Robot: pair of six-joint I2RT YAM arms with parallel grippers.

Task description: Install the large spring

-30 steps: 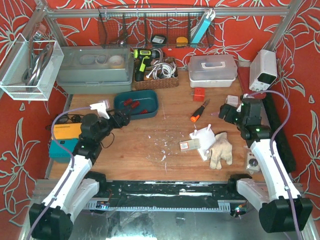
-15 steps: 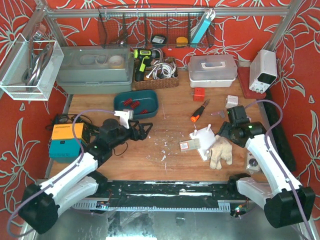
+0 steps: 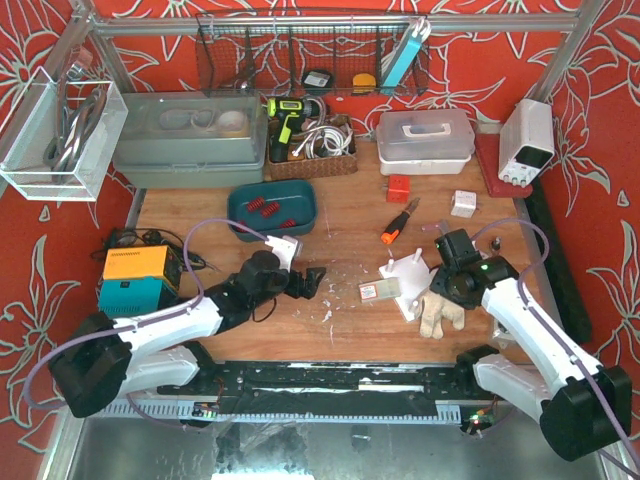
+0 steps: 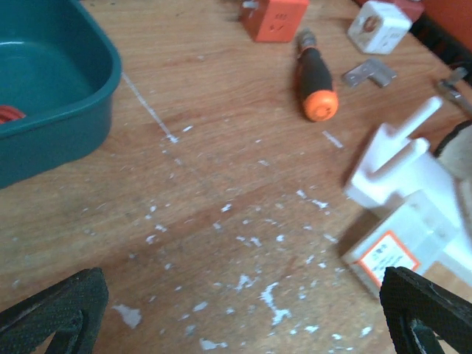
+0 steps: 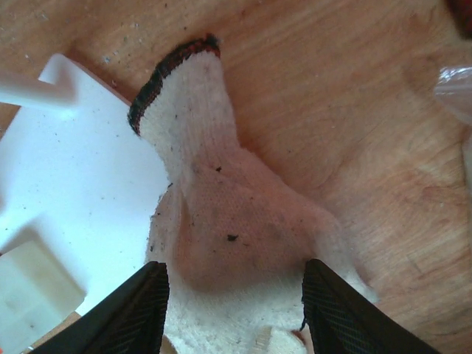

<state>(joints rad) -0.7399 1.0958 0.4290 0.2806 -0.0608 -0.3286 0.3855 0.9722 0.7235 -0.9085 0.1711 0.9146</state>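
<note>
left gripper (image 3: 308,283): fingers (image 4: 51,310) spread wide with nothing between them, low over the bare wood of the table (image 3: 350,240), which is flecked with white chips.
right gripper (image 5: 234,310): over the work glove (image 5: 236,214); its two fingers (image 5: 133,317) stand apart with the glove's body below them; cannot tell whether they press it.
red springs (image 3: 262,207): lying in the teal tray (image 3: 305,200) at the far left-centre of the table; cannot tell which one is the large one.
springs to left fingers: behind and to the left of them, apart, not touched.
springs to right fingers: well apart, across the table.
white fixture (image 3: 410,272): flat on the table with pegs sticking up, the glove's cuff lying against its edge.
labelled block (image 3: 378,290): touching the fixture's left side.
screwdriver (image 3: 398,224): orange and black, beyond the fixture.
orange block (image 3: 398,188): behind the screwdriver.
</note>
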